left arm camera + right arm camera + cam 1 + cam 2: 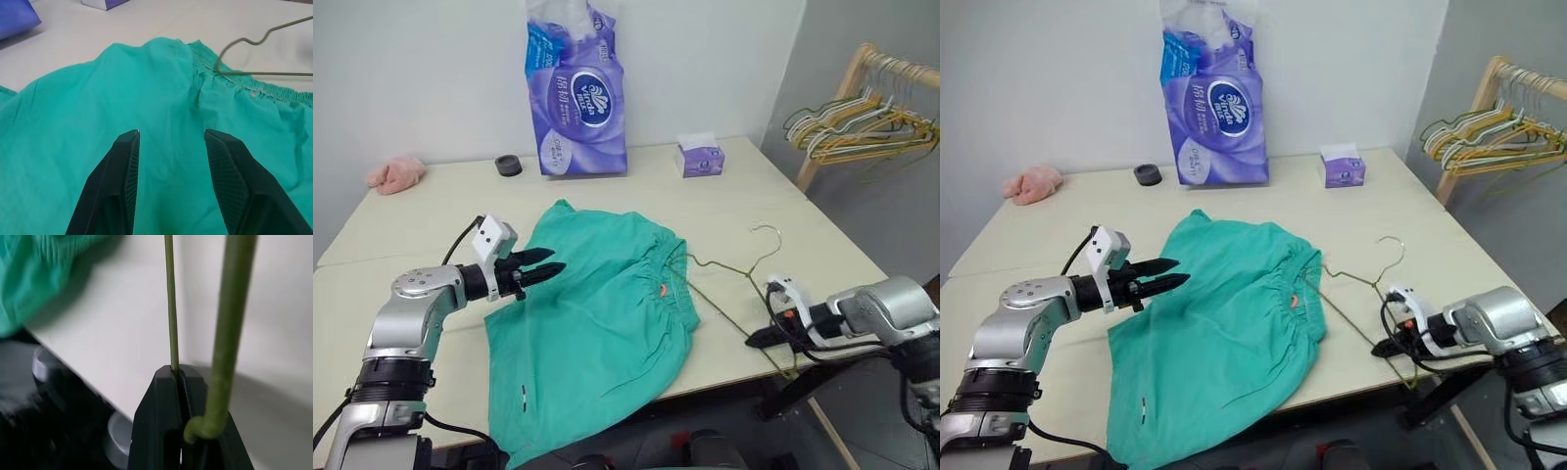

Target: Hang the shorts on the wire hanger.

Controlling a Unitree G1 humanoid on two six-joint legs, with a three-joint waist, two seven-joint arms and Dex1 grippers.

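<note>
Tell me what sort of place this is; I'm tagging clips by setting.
Probably a laundry corner in a plain room: a wooden rack of hangers, a pale table with teal shorts, and a tissue multipack.

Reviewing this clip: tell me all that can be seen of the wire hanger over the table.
The thin olive-brown wire hanger is a bare metal triangle with a curled hook, held at a tilt over the pale table near its right edge. Its far corner runs into the gathered waistband of the teal-green fabric shorts. The right pincer is shut on the wire at its near corner, by the table's front edge.
</note>
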